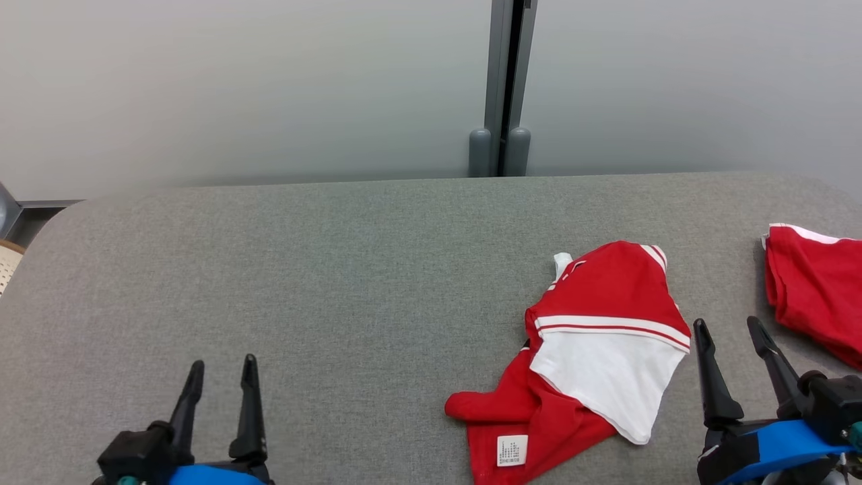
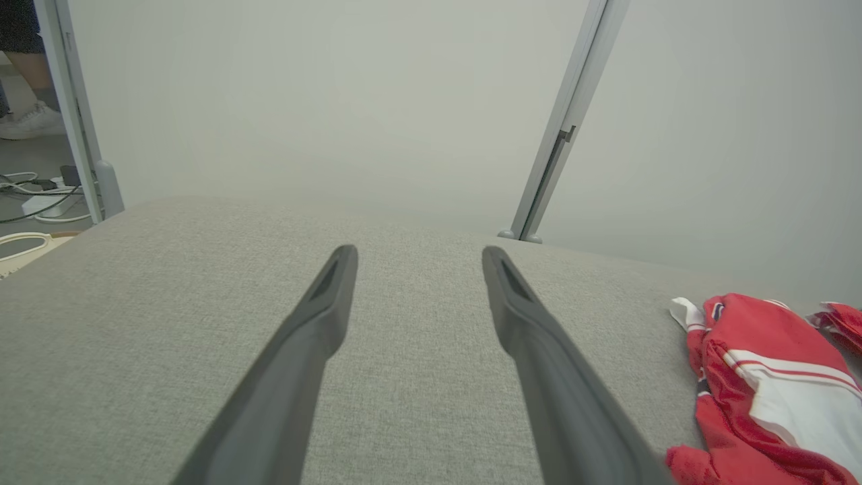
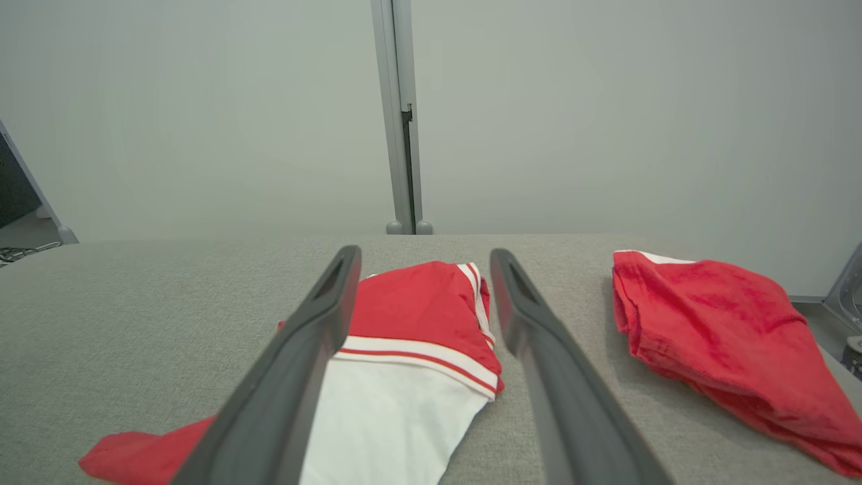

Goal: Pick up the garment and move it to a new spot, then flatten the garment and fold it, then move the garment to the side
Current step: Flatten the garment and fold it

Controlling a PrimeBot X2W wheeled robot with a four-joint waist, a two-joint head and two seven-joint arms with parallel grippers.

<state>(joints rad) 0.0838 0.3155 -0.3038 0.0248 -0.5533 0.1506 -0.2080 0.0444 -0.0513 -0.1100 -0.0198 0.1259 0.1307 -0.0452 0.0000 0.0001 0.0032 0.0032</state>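
1. While the garment (image 1: pixel 592 350) lies crumpled on the grey surface (image 1: pixel 303 269), it sits in the lower right of the head view, held by neither gripper.
2. Its long axis runs on a diagonal, from a red end with a white label (image 1: pixel 512 450) at the bottom edge of the frame up to a red, white-trimmed end at the upper right.
3. A white panel covers its lower right half, with red and white stripes across the middle.
4. Left gripper (image 1: pixel 223 361): lower left of the head view, fingers spread apart, nothing between them, well apart from the garment.
5. Right gripper (image 1: pixel 727 322): lower right, fingers spread and empty, just beside the garment's right edge, not touching it.
6. In the right wrist view the garment (image 3: pixel 417 310) shows between and behind the fingers of the right gripper (image 3: pixel 424 250).
7. In the left wrist view the garment (image 2: pixel 761 377) is at the lower right, away from the left gripper (image 2: pixel 419 250).
8. A red cloth (image 1: pixel 815 289) lies at the right edge of the head view, apart from the garment.
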